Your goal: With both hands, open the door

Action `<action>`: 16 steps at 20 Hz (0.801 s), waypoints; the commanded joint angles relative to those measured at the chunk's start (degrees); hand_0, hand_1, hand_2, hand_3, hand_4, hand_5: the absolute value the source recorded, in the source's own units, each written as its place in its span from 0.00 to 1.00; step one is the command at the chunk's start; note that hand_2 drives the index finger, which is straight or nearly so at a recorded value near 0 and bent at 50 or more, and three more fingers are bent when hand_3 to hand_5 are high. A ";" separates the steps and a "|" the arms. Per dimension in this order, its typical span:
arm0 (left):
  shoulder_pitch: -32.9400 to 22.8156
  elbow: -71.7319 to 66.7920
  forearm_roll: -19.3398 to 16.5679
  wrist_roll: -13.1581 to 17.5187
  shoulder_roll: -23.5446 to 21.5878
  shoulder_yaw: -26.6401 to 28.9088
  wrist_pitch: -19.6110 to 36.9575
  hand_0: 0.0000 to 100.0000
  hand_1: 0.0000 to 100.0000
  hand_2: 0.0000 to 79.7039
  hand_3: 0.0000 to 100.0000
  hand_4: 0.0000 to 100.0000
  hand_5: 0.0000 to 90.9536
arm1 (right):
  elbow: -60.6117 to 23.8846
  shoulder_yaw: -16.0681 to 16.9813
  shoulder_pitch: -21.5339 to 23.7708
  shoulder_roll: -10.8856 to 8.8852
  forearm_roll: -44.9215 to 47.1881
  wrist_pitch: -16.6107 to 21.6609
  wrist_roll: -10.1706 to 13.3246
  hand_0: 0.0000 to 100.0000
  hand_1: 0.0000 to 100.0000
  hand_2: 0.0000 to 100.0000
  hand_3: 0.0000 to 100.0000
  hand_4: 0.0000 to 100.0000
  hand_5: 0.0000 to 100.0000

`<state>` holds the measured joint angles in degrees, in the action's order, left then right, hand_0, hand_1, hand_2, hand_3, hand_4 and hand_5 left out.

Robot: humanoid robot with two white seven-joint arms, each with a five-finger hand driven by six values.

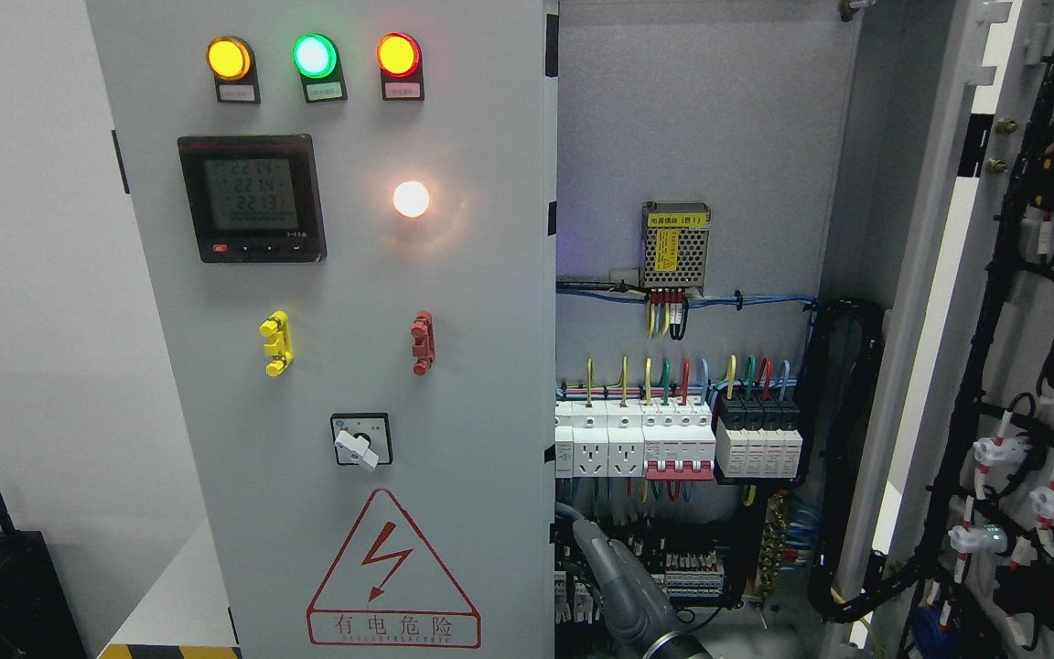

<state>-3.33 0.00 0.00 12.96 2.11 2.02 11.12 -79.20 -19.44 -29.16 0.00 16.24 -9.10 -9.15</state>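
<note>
Left door closed, lamps lit, sits left of the one hand in view. Hand's finger extended at door edge, grasping nothing; it's the right hand. Right door swung open, far right of it

Cabinet surfaces: painted metal with plastic fittings

The left door is smooth, matt grey painted sheet metal; its indicator lamps have glossy translucent plastic lenses, and the meter has a glossy black plastic bezel. The power supply has a perforated bare-metal casing. The breakers are smooth white plastic. The robot's arm is semi-gloss grey plastic.
</note>
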 commanded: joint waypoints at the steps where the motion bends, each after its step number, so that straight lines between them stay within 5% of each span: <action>1: -0.01 -0.88 -1.67 -0.04 0.00 0.00 -0.05 0.00 0.00 0.00 0.00 0.00 0.00 | 1.94 0.28 -0.81 -0.44 0.46 0.22 -0.43 0.38 0.00 0.00 0.00 0.00 0.00; 16: 0.08 -0.88 -1.67 0.05 0.00 0.00 -0.05 0.00 0.00 0.00 0.00 0.00 0.00 | 2.65 0.72 -1.43 -0.70 0.55 0.49 -3.42 0.38 0.00 0.00 0.00 0.00 0.00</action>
<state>-3.33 0.00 0.00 12.93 2.11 2.02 11.12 -77.22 -19.01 -30.43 0.00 16.75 -8.64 -12.31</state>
